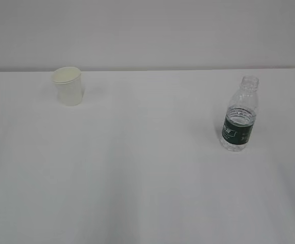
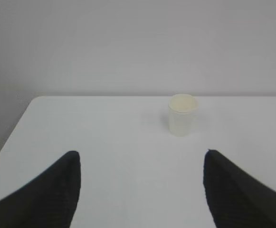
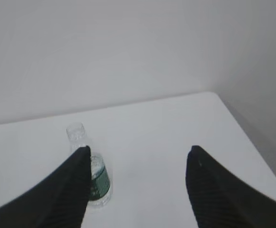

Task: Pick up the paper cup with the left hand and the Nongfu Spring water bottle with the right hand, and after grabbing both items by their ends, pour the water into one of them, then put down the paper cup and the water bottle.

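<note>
1. Paper cup (image 1: 67,86), small, plain white with a rolled rim and cream inside, stands upright on the white table (image 1: 137,178); in the left wrist view it lies ahead of the left hand (image 2: 140,187), well apart and a little right of the line between the jaws.
2. Nongfu Spring water bottle (image 1: 240,115), small, clear, ribbed plastic with a dark green label and no cap, also stands upright. In the right wrist view it sits near the right hand (image 3: 137,185), partly behind the left-side jaw, not between the jaws.
3. Both black grippers stand wide and hold nothing; neither shows in the exterior view.
4. Judged step: the approach, before either grasp.
5. Next move, as I judge it: the left hand should go forward and slightly right to bracket the cup; the right hand should shift left to centre on the bottle before closing.
6. Contents: the cup's inside looks empty. Water in the bottle seems to reach about the label's top, though the clear liquid is hard to read.
</note>
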`<action>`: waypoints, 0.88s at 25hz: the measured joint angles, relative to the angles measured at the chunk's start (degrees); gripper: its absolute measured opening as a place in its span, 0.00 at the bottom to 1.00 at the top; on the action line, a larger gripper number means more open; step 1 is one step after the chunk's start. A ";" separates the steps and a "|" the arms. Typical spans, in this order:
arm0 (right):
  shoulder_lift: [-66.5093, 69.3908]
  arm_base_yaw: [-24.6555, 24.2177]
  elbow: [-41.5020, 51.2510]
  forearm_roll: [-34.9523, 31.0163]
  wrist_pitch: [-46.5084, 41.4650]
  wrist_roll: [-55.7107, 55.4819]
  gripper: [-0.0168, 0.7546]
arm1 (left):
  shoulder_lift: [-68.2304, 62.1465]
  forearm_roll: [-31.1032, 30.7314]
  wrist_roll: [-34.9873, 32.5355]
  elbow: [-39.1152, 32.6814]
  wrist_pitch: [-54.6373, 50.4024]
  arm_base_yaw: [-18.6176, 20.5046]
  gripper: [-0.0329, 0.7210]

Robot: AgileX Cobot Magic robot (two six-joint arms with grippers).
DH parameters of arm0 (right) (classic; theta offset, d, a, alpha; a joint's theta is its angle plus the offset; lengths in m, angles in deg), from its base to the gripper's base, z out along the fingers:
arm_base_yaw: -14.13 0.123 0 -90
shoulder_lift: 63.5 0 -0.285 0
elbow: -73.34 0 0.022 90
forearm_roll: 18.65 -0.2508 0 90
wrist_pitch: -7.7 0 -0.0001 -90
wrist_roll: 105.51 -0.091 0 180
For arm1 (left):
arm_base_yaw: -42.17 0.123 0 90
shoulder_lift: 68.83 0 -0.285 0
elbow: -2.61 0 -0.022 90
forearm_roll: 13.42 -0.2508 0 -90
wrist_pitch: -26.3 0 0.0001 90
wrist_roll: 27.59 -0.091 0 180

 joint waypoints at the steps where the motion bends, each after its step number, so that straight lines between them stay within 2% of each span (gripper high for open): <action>1: 0.40 0.00 0.00 -0.14 1.30 0.95 0.64 | -0.94 0.00 0.00 0.00 1.69 0.00 0.81; 6: 3.63 0.00 0.22 -0.86 6.72 3.72 0.64 | -3.03 0.00 0.00 0.00 5.45 0.00 0.81; 11: 8.35 0.00 1.36 -1.99 14.78 4.06 0.64 | -5.50 0.00 0.00 -0.79 8.49 0.00 0.74; 18: 17.63 0.00 1.50 -3.13 26.97 3.95 0.64 | -15.91 2.54 0.00 -1.50 18.24 0.00 0.73; 22: 22.07 3.22 1.50 -3.94 30.06 3.84 0.64 | -22.69 4.37 0.00 -1.52 24.12 0.00 0.73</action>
